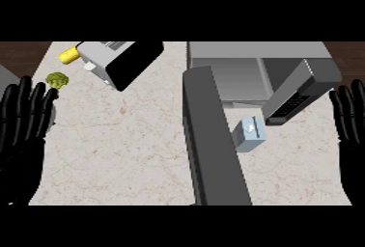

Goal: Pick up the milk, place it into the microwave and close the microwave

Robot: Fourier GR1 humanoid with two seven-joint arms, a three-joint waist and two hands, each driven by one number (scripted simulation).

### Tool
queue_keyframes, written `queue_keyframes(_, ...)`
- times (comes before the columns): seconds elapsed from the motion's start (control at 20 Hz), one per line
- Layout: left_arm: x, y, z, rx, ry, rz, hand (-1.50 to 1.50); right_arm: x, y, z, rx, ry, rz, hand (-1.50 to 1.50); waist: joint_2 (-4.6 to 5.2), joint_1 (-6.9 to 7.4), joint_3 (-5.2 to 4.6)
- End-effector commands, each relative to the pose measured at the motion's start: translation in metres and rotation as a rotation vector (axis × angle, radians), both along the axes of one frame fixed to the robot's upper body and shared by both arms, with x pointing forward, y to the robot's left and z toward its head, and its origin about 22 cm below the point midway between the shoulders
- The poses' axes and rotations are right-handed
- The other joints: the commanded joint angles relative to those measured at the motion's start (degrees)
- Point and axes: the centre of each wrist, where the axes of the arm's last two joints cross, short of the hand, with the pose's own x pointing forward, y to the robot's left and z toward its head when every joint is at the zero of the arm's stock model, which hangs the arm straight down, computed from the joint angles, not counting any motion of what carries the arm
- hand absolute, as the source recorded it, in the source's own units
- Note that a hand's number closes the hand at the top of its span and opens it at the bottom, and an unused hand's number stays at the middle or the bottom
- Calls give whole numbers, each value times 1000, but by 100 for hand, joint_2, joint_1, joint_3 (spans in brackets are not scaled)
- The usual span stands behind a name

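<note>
A pale blue milk carton [250, 133] stands on the counter just in front of the microwave [285, 77] at the upper right. The microwave's dark door [214, 144] is swung wide open toward me, running down the middle of the view just left of the carton. My right hand [351, 120] is at the right edge, fingers straight up, open and holding nothing, well right of the carton. Resting at the left edge, my left hand [21, 120] is open too, fingers up.
A toaster [118, 60] sits at the upper left with a yellow item [68, 55] beside it. A green broccoli [57, 79] lies near my left fingertips. The beige counter [128, 144] spreads between the left hand and the door.
</note>
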Motion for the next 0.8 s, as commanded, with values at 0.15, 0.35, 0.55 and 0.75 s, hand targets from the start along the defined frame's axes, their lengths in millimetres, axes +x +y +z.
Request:
queue_keyframes(0.15, -2, -13, -19, -17, 43, 39, -150, -18, 18, 20, -51, 5, -101, -150, 94, 127, 171)
queue_keyframes(0.35, -12, -23, -41, -292, 165, 87, -150, -10, 42, 6, -2, 187, -49, -150, 96, 165, 155)
queue_keyframes(0.55, -45, -33, -47, -292, 178, 80, -150, -30, 52, -1, -9, 211, -53, -150, 84, 157, 172)
queue_keyframes(0.75, -56, -34, -78, -295, 188, 75, -150, -6, 61, -14, -8, 242, -67, -150, 100, 179, 172)
